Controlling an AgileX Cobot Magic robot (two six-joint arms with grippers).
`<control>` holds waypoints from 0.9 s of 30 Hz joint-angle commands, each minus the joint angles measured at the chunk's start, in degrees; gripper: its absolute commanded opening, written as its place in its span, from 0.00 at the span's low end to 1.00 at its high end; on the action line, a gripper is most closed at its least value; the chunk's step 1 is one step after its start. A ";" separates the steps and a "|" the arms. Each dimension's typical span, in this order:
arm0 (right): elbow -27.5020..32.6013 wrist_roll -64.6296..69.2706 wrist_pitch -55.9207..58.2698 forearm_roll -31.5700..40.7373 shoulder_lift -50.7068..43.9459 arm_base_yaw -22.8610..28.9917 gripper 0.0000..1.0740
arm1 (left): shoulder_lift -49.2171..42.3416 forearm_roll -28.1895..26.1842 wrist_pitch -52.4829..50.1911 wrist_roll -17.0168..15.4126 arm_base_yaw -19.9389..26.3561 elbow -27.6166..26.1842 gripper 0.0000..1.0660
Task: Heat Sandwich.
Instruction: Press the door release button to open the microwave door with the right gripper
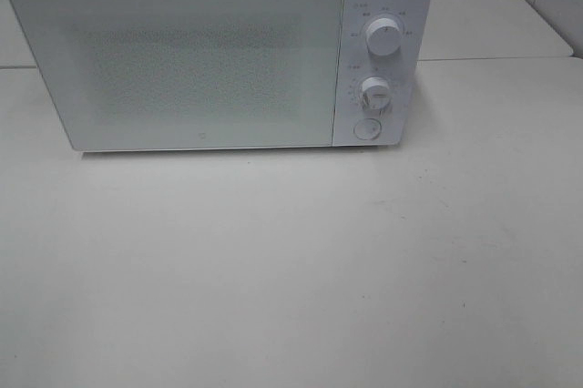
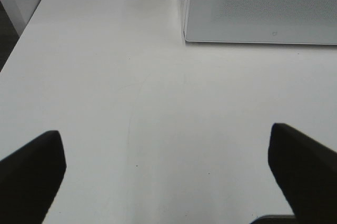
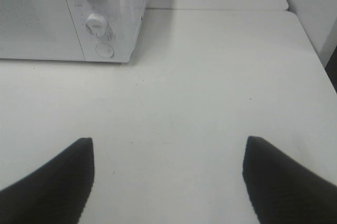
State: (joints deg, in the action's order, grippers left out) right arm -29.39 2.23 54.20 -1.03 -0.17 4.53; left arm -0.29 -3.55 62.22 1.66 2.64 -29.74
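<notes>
A white microwave [image 1: 219, 51] stands at the back of the white table with its door shut. Two knobs [image 1: 383, 35] and a round button [image 1: 366, 129] sit on its right panel. It also shows in the left wrist view [image 2: 263, 8] and the right wrist view [image 3: 68, 13]. The sandwich is out of view in every frame. My left gripper [image 2: 166, 176] is open and empty above bare table, left of the microwave front. My right gripper [image 3: 168, 176] is open and empty above bare table, in front of and right of the panel. Neither gripper shows in the exterior high view.
The table [image 1: 291, 260] spreads white in front of the microwave. A second table surface [image 1: 492, 15] lies behind on the right. The table's left edge [image 2: 21, 40] and right edge [image 3: 316, 50] show in the wrist views.
</notes>
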 commanded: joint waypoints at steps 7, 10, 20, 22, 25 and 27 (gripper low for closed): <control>-0.52 0.17 -7.62 0.11 6.07 -0.34 0.69 | -0.34 -0.06 -0.69 -0.23 0.17 0.23 0.91; -0.11 0.34 -11.69 0.11 8.19 -0.34 0.69 | -0.34 -0.06 -0.69 -0.23 0.17 0.23 0.91; 1.09 0.34 -24.35 0.11 17.88 -0.34 0.69 | -0.34 -0.06 -0.69 -0.23 0.17 0.23 0.91; 1.09 0.34 -25.44 0.11 19.02 -0.34 0.69 | -0.34 -0.06 -0.69 -0.23 0.17 0.23 0.91; 1.09 0.34 -29.22 0.11 23.66 -0.34 0.69 | -0.34 -0.06 -0.69 -0.23 0.17 0.23 0.91; 1.09 0.34 -30.08 0.11 24.92 -0.34 0.69 | -0.34 -0.06 -0.69 -0.23 0.17 0.23 0.91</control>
State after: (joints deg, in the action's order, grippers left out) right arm -28.48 2.23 26.36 -1.03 23.32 4.53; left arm -0.29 -3.55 62.22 1.66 2.64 -29.74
